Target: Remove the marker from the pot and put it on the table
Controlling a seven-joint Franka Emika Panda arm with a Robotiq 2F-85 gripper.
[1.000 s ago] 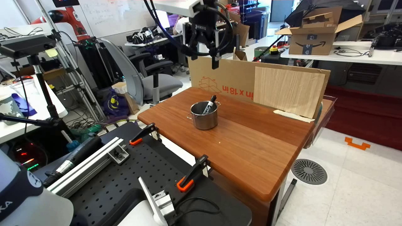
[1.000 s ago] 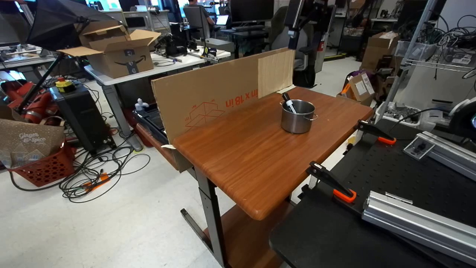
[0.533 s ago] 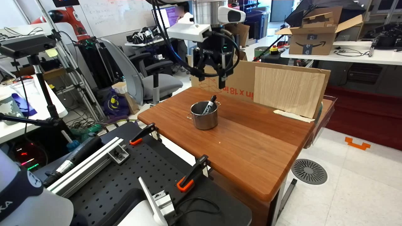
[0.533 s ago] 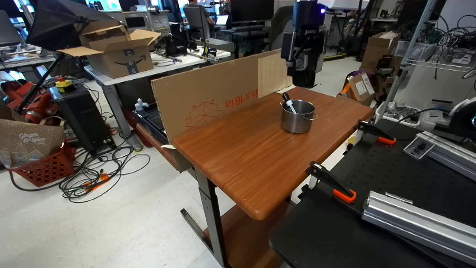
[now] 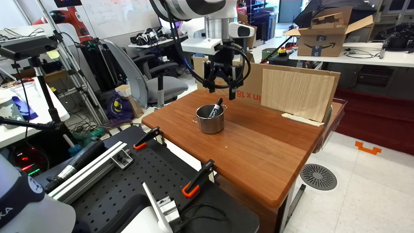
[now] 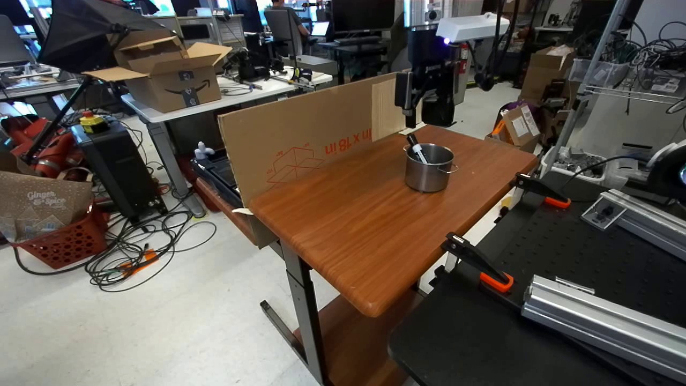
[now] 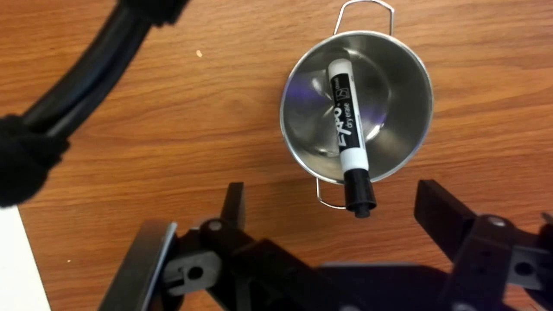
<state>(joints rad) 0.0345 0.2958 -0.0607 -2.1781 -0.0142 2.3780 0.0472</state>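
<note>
My black 2-finger Robotiq gripper (image 5: 222, 93), which I run from afar, hangs over a reddish-brown rectangular wooden table (image 6: 343, 225), fingers spread wide, higher than the small round grey metal pot (image 6: 426, 179) & apart from it. The slim white-and-black Expo dry-erase marker (image 7: 348, 112) leans inside the pot, its black cap jutting past the rim. In my wrist view, the cap shows btwn. the fingers, apart from both. In both exterior views, a brown cardboard panel (image 6: 289, 139) w/ red printing stands along 1 edge of the table, a pale wood-grain board (image 5: 297, 94) against it; opp., 2 black-and-orange clamps (image 6: 474, 257) sit nr. the table on a black perforated worktop (image 5: 152, 168).
</note>
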